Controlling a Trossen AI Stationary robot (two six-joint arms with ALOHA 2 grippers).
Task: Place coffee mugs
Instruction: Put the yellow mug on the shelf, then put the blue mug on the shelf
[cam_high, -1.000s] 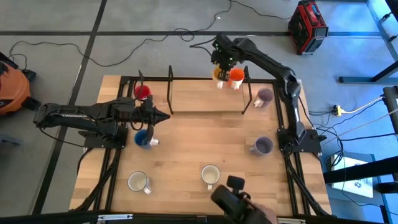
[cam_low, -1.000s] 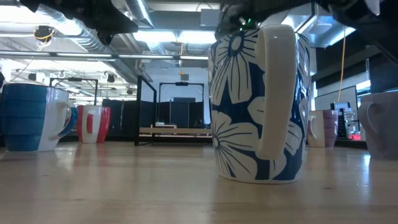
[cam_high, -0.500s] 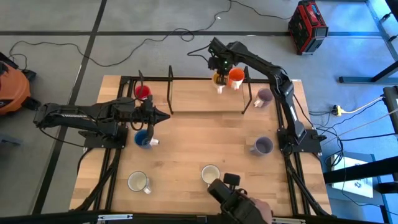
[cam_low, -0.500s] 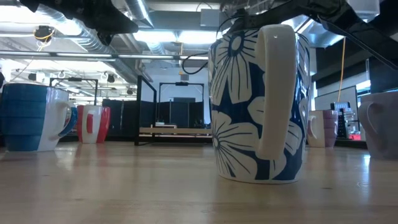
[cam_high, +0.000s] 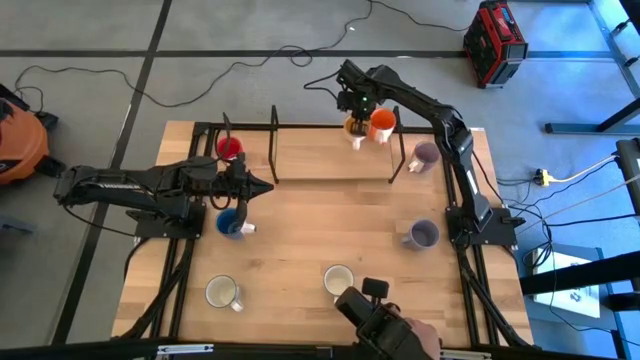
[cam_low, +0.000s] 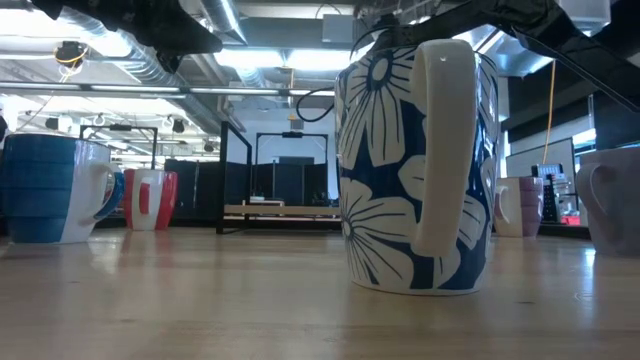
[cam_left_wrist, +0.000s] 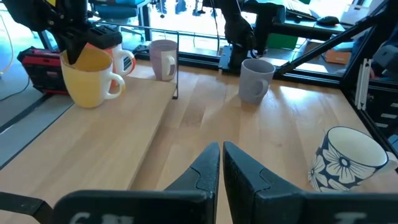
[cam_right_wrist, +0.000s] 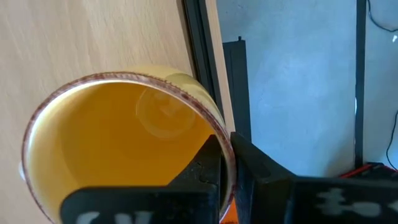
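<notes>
My right gripper (cam_high: 352, 105) reaches to the table's far edge and is shut on the yellow-orange mug (cam_high: 353, 127), which stands beside the orange mug (cam_high: 381, 124). My left gripper (cam_high: 255, 186) waits shut above the table's left half, between the red mug (cam_high: 229, 147) and the blue mug (cam_high: 231, 223). Two purple mugs (cam_high: 425, 154) (cam_high: 422, 234) stand on their bases along the right side. Two white mugs (cam_high: 222, 292) (cam_high: 338, 282) stand near the near edge, one of them with a blue flower pattern (cam_low: 415, 165). My right gripper (cam_right_wrist: 227, 152) pinches the yellow-orange mug's rim (cam_right_wrist: 225, 142), with one finger (cam_right_wrist: 208, 168) inside the cup and the other (cam_right_wrist: 252, 168) outside. It comes from above, pointing down. The mug (cam_left_wrist: 90, 78) is upright, its base level with the wood at the far edge.
A black metal frame (cam_high: 274, 130) with upright posts borders the far half of the table. Beyond the far edge the floor drops away (cam_right_wrist: 292, 74). A person's hand holding a dark device (cam_high: 385, 325) is at the near edge. Bare wood (cam_high: 320, 220) lies mid-table.
My right arm has come down a little and its gripper has shifted slightly, taking the yellow-orange mug a little way with it, then has held still. The person's hand at the near edge has moved slightly.
</notes>
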